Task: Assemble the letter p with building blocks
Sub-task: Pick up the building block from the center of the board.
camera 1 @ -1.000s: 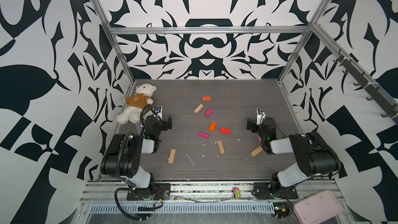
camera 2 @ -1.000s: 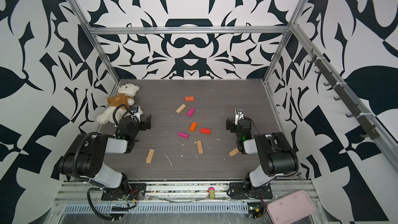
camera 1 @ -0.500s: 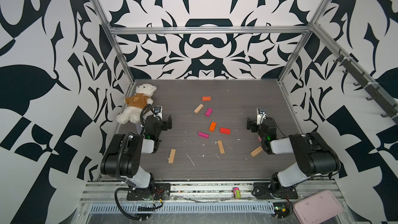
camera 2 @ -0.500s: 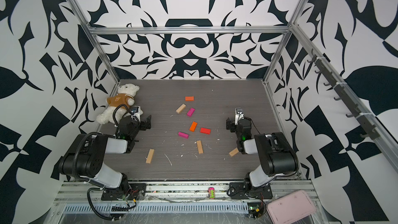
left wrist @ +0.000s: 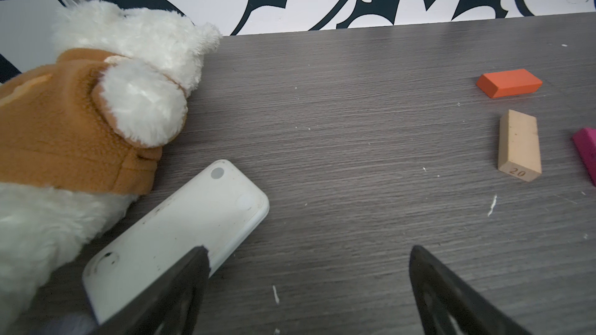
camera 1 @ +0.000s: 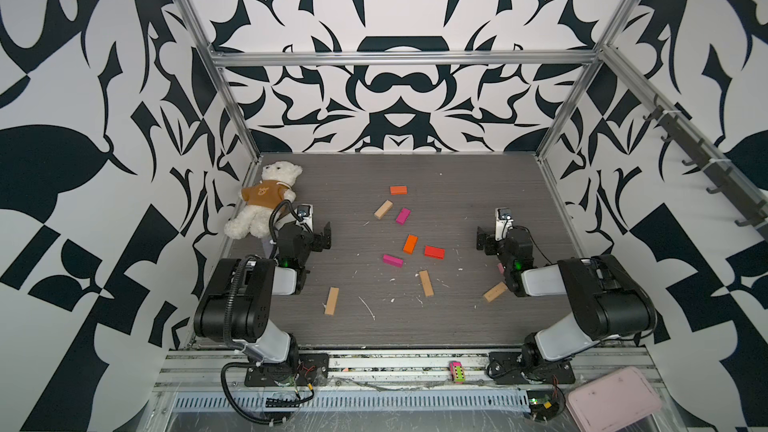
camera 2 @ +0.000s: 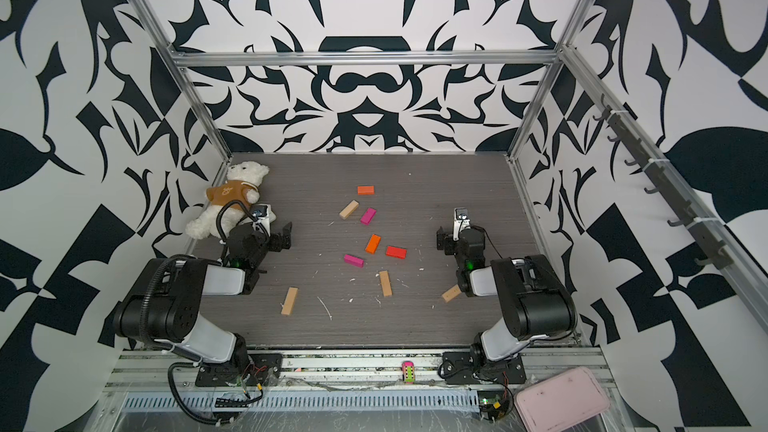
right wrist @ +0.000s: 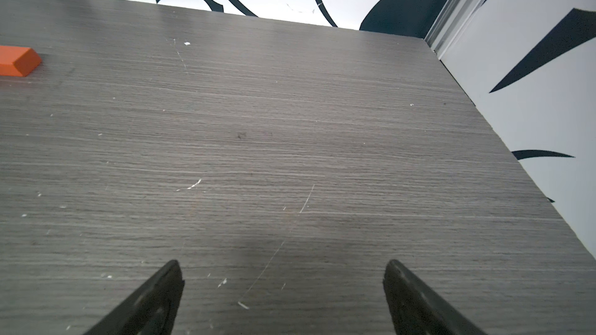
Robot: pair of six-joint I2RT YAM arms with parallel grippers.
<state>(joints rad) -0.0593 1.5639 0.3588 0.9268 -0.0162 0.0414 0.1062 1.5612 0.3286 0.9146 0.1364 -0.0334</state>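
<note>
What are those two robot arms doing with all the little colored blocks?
Nothing is being held yet. The left gripper and right gripper are both open and empty, one at each side of the table. The building blocks lie scattered flat in the middle, with no letter started. A teddy bear lies near the left gripper.

Building blocks (camera 1: 410,244) lie scattered, apart, across the middle of the tabletop (camera 1: 457,326) in both top views, with strays at lower left and lower right. A teddy bear (camera 1: 266,201) lies in the tabletop's upper left corner, the left pincer (camera 1: 325,237) just beside it; the right pincer (camera 1: 482,239) stands across at frame right. Below the tabletop sit a toy car (camera 1: 456,371), centre, and a tray (camera 1: 613,398), lower right.
</note>
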